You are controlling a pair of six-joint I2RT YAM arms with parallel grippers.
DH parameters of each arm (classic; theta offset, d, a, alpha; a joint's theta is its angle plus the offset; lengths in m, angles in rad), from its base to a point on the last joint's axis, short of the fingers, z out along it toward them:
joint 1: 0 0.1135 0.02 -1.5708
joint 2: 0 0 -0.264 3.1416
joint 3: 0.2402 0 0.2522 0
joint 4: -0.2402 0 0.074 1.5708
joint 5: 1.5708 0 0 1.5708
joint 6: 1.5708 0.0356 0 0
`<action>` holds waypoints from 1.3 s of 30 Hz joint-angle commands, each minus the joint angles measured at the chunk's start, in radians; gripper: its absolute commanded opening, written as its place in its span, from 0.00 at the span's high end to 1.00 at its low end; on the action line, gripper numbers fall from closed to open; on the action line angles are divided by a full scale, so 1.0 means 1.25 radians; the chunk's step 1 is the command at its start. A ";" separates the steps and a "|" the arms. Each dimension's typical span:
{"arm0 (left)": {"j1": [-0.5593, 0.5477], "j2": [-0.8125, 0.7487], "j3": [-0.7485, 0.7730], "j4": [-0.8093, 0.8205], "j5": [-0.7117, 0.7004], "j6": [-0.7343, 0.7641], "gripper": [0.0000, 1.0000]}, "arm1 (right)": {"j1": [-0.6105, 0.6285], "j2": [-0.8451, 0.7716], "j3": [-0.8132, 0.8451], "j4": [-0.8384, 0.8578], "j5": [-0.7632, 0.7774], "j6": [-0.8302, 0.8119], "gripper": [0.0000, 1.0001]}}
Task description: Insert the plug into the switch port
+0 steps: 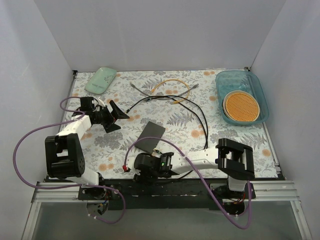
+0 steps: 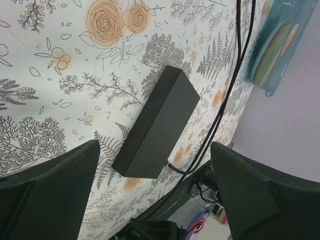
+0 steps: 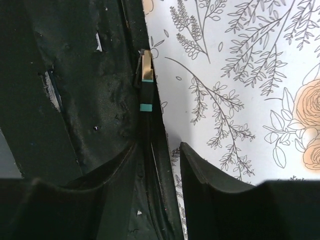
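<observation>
The step now is picking up the plug (image 3: 146, 67). It lies at the near edge of the table (image 1: 225, 130), on the end of a black cable (image 3: 148, 125). The right gripper (image 3: 157, 147) is low over that cable, 1 finger on each side of it, just behind the plug. The fingers are part way in. A bit of table shows between the cable and 1 finger, so I think it is not pinching yet.

The left gripper (image 1: 114, 116) is spread wide and holds nothing. It hangs to the left of the switch (image 1: 150, 136). The switch lies flat near the front middle of the table, close to the plug but not touching it. I cannot see its holes from here.

Next, I think the right fingers must close on the cable, lift the plug, turn it to face a hole and push it straight in. The switch could slide, so the left gripper may need to hold it.

There are 2 trays (image 1: 260, 82), at the back on the left and on the right. In the right one lies 1 round orange disc (image 1: 242, 106), and nothing else that I can see.
</observation>
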 commanded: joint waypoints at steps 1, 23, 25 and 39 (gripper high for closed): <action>0.005 -0.038 -0.001 0.002 0.002 0.019 0.07 | 0.031 0.027 0.038 -0.041 0.065 -0.023 0.56; 0.013 -0.055 0.014 -0.041 -0.061 0.063 0.06 | 0.046 -0.055 0.039 -0.036 0.054 -0.067 0.99; 0.013 -0.054 0.013 -0.040 -0.059 0.063 0.06 | 0.026 -0.114 0.026 -0.014 0.025 -0.055 0.99; -0.146 -0.072 0.026 0.079 0.029 0.047 0.09 | -0.461 -0.254 -0.128 0.156 -0.354 -0.007 0.99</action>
